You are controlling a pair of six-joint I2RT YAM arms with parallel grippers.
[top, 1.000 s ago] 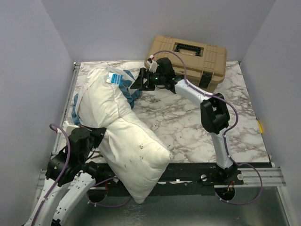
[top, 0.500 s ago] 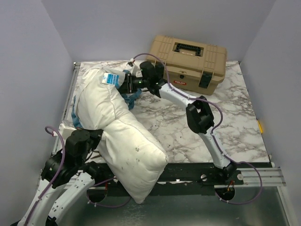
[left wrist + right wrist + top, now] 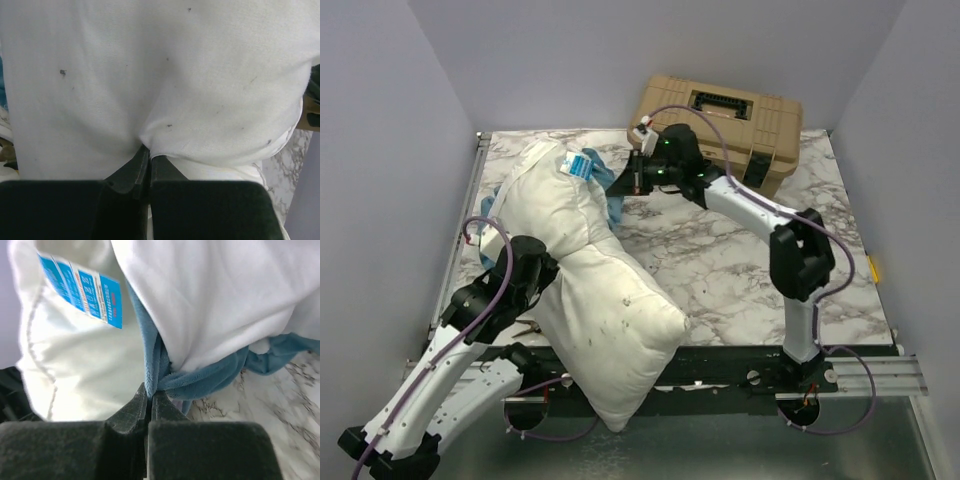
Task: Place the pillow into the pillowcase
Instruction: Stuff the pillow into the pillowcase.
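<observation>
The left arm is rising from its base at the near left corner. Its forearm is slanting up and to the right, and its wrist is turning in toward the pillow (image 3: 610, 310). The left gripper (image 3: 146, 152) is pinching a small fold of the pillow's white cloth, with its 2 fingers (image 3: 131, 170) pressing together and almost no gap between them. From this gripper the pillow is bulging away in front and to both sides. 1 end is hanging past the table (image 3: 740, 260) edge on the near side of the gripper, and the other end is stretching away beyond it.

The right arm is standing up from its base, bending at the elbow and reaching its long forearm far and left, with the wrist pointing left. The right gripper (image 3: 150, 392) is clamping the blue frilled edge of the pillowcase (image 3: 200, 377), its jaws closing tight on the bunched frill right at the fingertips. White cloth is draping just above and ahead of the fingertips, and a blue label (image 3: 90, 287) is showing farther ahead and to the left. The marble table is lying below and to the right of the fingers.

Most of the case is hiding under the pillow's far end, and only the blue edging is peeking out beside it. A tan box (image 3: 720, 128) is sitting behind the right gripper, near the wrist.
</observation>
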